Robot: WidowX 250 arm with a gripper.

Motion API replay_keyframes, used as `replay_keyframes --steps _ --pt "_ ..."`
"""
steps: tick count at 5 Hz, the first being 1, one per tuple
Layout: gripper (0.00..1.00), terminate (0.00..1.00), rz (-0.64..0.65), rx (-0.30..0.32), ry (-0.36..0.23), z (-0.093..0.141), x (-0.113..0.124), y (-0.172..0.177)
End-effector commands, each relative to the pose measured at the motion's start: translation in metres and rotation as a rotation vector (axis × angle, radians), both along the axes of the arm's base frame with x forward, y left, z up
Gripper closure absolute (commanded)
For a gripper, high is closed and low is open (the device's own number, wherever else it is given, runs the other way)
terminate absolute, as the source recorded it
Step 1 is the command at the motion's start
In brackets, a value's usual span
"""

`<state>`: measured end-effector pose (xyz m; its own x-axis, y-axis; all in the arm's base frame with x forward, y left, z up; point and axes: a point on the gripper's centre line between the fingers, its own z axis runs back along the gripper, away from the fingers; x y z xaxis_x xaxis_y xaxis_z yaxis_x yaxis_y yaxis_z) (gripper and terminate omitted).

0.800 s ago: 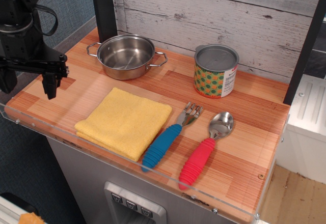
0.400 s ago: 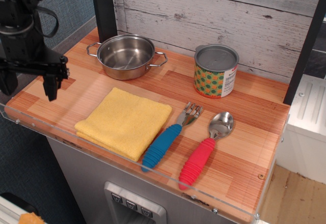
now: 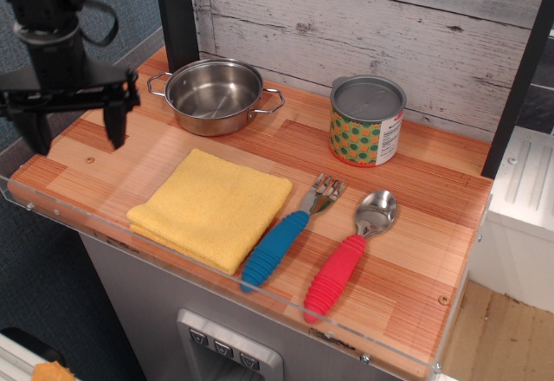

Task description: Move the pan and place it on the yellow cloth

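The small shiny steel pan (image 3: 214,95) with two wire loop handles sits at the back left of the wooden counter, empty. The folded yellow cloth (image 3: 212,208) lies in front of it, near the counter's front edge. My black gripper (image 3: 76,134) hangs over the counter's left end, left of the pan and apart from it. Its two fingers (image 3: 114,126) are spread wide and hold nothing.
A green-and-orange patterned tin can (image 3: 367,120) stands at the back, right of the pan. A blue-handled fork (image 3: 289,233) and a red-handled spoon (image 3: 350,253) lie right of the cloth. A black post (image 3: 177,13) stands behind the pan. A clear acrylic lip (image 3: 216,273) edges the front.
My gripper has moved right and back, closer to the pan. Its fingers stay spread. The pan, cloth and other things have not moved.
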<state>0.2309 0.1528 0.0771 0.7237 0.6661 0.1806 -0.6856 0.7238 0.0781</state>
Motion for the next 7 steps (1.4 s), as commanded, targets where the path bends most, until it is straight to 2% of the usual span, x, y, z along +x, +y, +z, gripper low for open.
replay_keyframes --steps 1,2,3,4,5,7 --pt "0.00 0.00 0.268 -0.017 -0.199 0.018 0.044 0.011" --pt "0.00 0.00 0.331 -0.086 -0.282 0.012 0.066 0.011" --pt "0.00 0.00 0.317 -0.103 -0.280 -0.001 0.091 0.008" --pt "0.00 0.00 0.288 -0.148 -0.239 -0.018 0.111 0.003" --pt "0.00 0.00 0.278 -0.161 -0.202 -0.026 0.118 0.000" --pt "0.00 0.00 0.273 -0.159 -0.141 -0.049 0.116 0.001"
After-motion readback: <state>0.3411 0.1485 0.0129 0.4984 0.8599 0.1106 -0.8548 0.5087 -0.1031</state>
